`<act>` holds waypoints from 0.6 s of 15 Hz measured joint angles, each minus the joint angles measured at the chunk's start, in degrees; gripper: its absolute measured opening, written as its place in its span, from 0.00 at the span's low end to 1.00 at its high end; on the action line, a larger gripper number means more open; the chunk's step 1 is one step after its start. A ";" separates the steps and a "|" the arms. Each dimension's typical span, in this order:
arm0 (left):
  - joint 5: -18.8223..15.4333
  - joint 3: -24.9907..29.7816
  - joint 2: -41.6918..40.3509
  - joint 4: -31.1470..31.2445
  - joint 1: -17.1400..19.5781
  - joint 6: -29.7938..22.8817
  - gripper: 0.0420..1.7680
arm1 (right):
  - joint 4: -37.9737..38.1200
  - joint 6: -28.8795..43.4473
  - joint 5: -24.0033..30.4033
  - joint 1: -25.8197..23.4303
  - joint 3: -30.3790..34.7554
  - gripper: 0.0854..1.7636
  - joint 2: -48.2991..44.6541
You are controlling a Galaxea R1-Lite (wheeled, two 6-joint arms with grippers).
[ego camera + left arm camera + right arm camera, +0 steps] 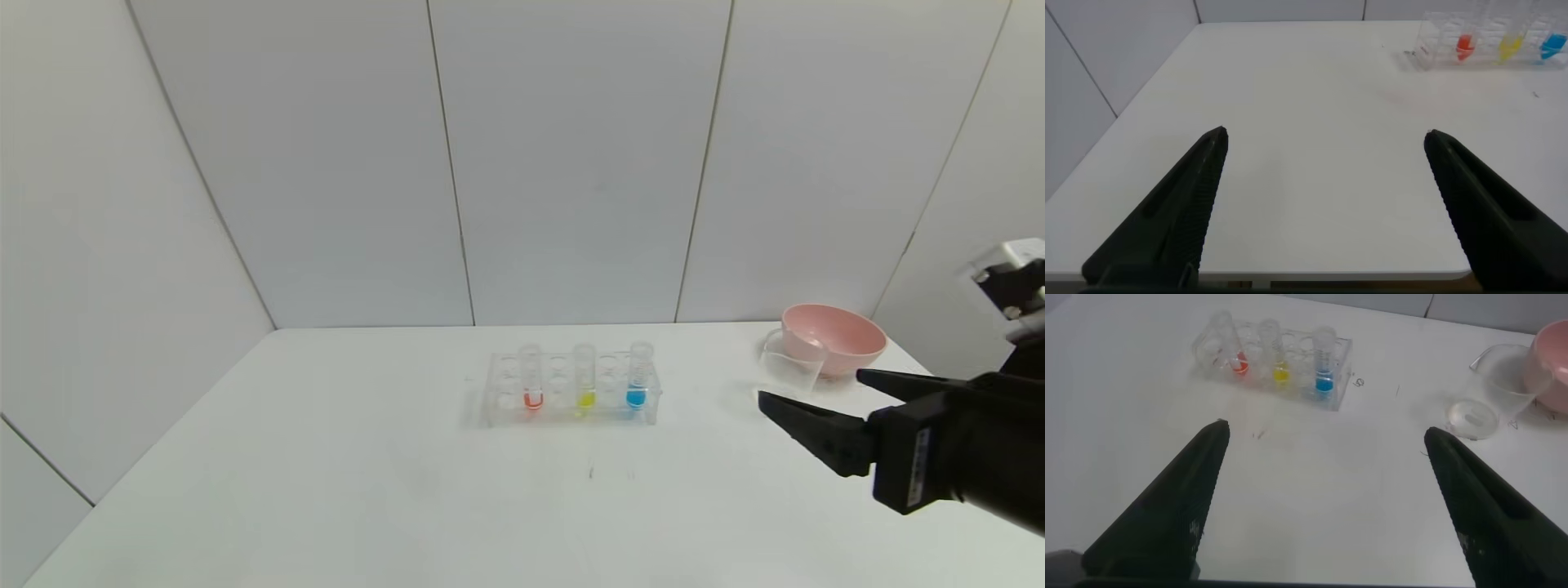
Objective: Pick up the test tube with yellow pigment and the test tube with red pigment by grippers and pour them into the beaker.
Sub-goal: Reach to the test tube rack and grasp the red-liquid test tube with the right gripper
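A: Where do things stand? I see 3 tubes in the clear rack (571,390) at the centre of the head view.

B: Yes, all upright in their holes. The test tube with red pigment (532,377) is on the left, the test tube with yellow pigment (584,376) in the middle, the blue tube (639,376) on the right. Neither of the 2 wanted tubes is lifted. The rack keeps them standing so the liquid sits at the bottom and the tops are free to be taken.

A: And the beaker?

B: The beaker (790,367) is at the right of the frame, just beside the pink bowl (834,337) and in front of it, well apart from the rack. My guess is it stands there to leave room to tip a tube over it.

A: The arms?

B: The right gripper (808,392) hovers at the lower right of the head view, fingers spread wide, nothing between them, pointing toward the rack. The left gripper (1323,139) shows only in its own wrist view, also spread and empty, over bare table (1306,106) with the rack far off at the upper right.

A: Anything you can't make out?

B: The left arm never shows in the head view. The beaker is so clear that its rim half vanishes against the bowl, and I can't tell whether they touch. The right arm runs off the frame's right edge.
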 joint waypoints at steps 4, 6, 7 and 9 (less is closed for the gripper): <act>0.00 0.00 0.00 0.00 0.00 0.00 0.97 | -6.29 1.01 -5.58 5.17 -1.96 0.97 8.77; 0.00 0.00 0.00 0.00 0.00 0.02 0.97 | -10.05 1.11 -9.08 7.90 -2.57 0.97 13.69; 0.00 0.00 0.00 0.00 0.00 0.02 0.97 | -11.52 1.08 -10.53 9.28 -3.10 0.97 16.14; -0.02 0.00 0.00 0.00 0.00 0.02 0.97 | -13.06 1.50 -12.45 11.76 -5.07 0.97 21.08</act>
